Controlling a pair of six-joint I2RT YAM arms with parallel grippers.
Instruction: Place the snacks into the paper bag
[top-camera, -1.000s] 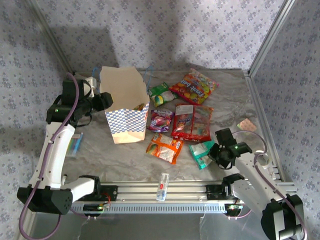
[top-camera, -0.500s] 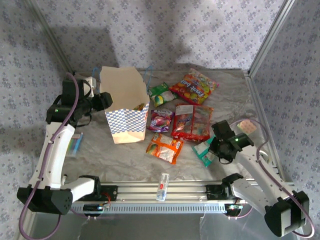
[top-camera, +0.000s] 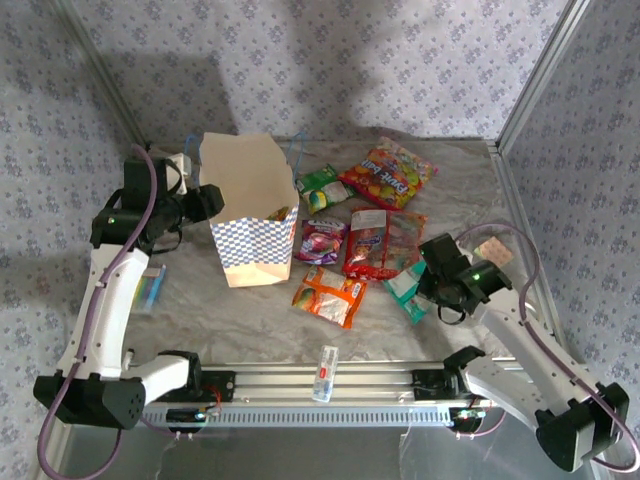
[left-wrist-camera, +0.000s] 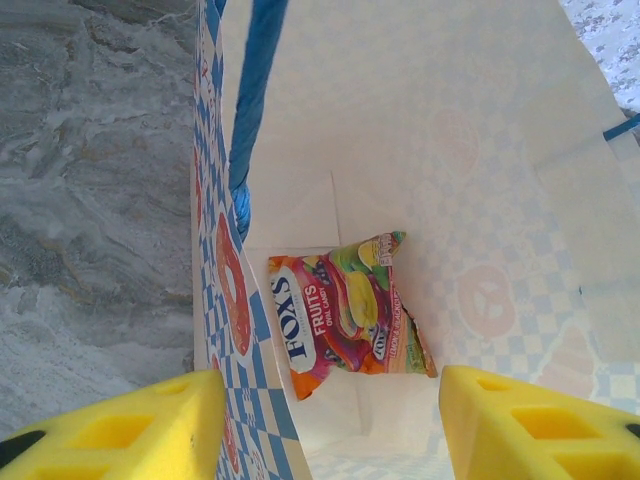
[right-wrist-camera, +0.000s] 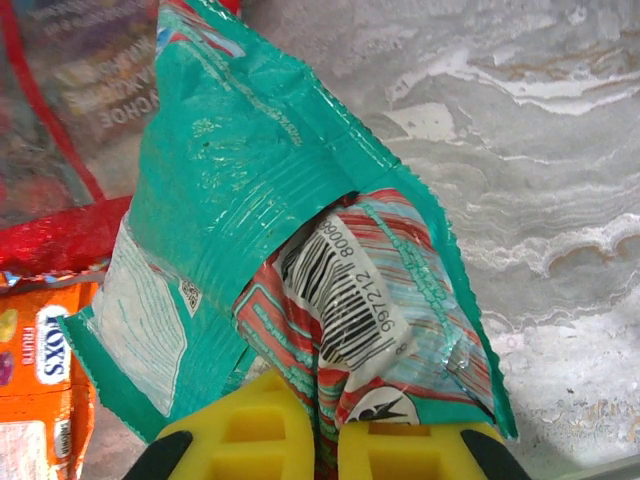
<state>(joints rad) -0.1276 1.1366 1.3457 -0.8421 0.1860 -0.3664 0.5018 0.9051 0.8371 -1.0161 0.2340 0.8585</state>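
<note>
The paper bag (top-camera: 250, 205) stands upright at the left. My left gripper (top-camera: 204, 201) is open at its left rim, its yellow fingers (left-wrist-camera: 110, 425) straddling the checkered wall (left-wrist-camera: 215, 300). A Fox's Fruits packet (left-wrist-camera: 345, 315) lies on the bag's floor. My right gripper (top-camera: 426, 284) is shut on the edge of a teal packet (top-camera: 406, 288), crumpled, barcode side up (right-wrist-camera: 250, 200), above the marble top. Loose snacks lie between the arms: an orange packet (top-camera: 330, 296), a purple one (top-camera: 322, 241), a large red one (top-camera: 385, 245), a red-orange one (top-camera: 390, 172) and a green one (top-camera: 322, 187).
A small clear tube with a red label (top-camera: 325, 373) lies at the near edge. A tan square pad (top-camera: 494, 250) sits at the right, behind my right arm. A pale packet (top-camera: 152, 288) lies left of the bag. Patterned walls and metal posts close the table in.
My right gripper has carried the teal packet away from the near edge, towards the large red packet. The left arm and the bag have not moved.
</note>
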